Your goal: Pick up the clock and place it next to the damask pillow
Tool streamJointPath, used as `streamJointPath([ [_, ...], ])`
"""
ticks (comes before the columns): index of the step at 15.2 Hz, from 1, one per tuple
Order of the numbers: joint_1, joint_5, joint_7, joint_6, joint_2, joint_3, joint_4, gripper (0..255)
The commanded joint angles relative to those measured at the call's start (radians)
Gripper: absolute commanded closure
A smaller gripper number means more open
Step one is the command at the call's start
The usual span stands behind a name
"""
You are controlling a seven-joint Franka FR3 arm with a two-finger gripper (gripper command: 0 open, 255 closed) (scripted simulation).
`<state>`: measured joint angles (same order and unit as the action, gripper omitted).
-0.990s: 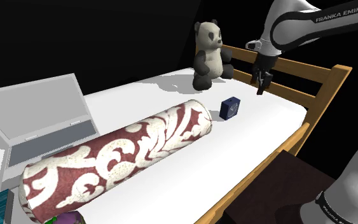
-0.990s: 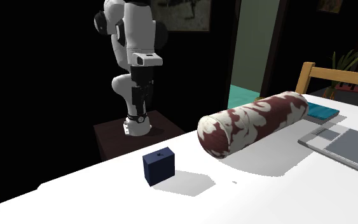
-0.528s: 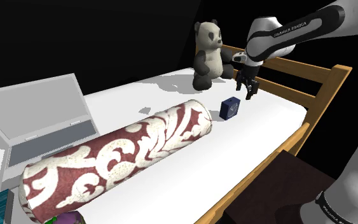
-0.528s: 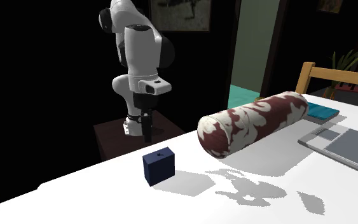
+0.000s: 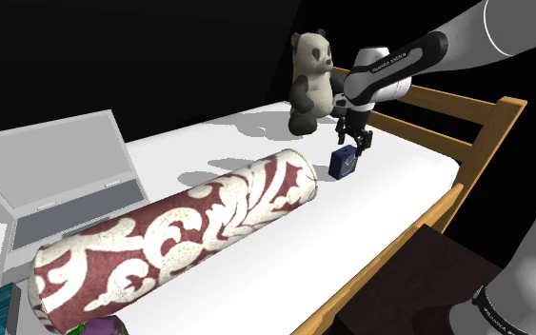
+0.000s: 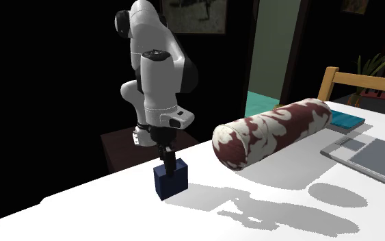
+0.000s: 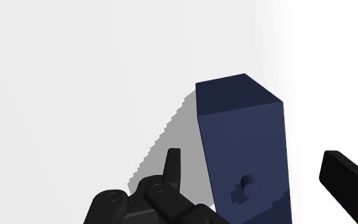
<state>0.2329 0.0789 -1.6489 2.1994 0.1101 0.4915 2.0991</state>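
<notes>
Dark blue cube clock (image 5: pixel 346 162) sits upright on the white bed top (image 5: pixel 418 176), just off the end of the red-and-cream damask bolster pillow (image 5: pixel 180 233); in the shoulder view a panda toy (image 5: pixel 311 81) sits behind it, near the wooden rail (image 5: pixel 485 143). Black gripper (image 5: pixel 355 143) hangs right over the clock, jaws apart w/ one finger (image 7: pixel 173 165) on each side of the cube & a gap btwn each finger and the cube's faces, so nothing's gripped. Open grey laptop (image 5: pixel 56 176) lies on the pillow's other side, well apart from the clock.
</notes>
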Motion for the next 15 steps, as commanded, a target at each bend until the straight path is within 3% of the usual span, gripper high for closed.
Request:
streamJointPath([
  [1, -0.001, 0.013, -0.01, 0.022, 0.019, -0.003, 0.006, 0],
  [4, -0.005, 0.033, -0.024, 0.066, 0.048, -0.007, 0.024, 0],
  [12, -0.005, 0.033, -0.024, 0.066, 0.048, -0.007, 0.024, 0],
  [13, -0.005, 0.033, -0.024, 0.066, 0.048, -0.007, 0.024, 255],
  [15, -0.005, 0.033, -0.024, 0.066, 0.048, -0.007, 0.024, 255],
])
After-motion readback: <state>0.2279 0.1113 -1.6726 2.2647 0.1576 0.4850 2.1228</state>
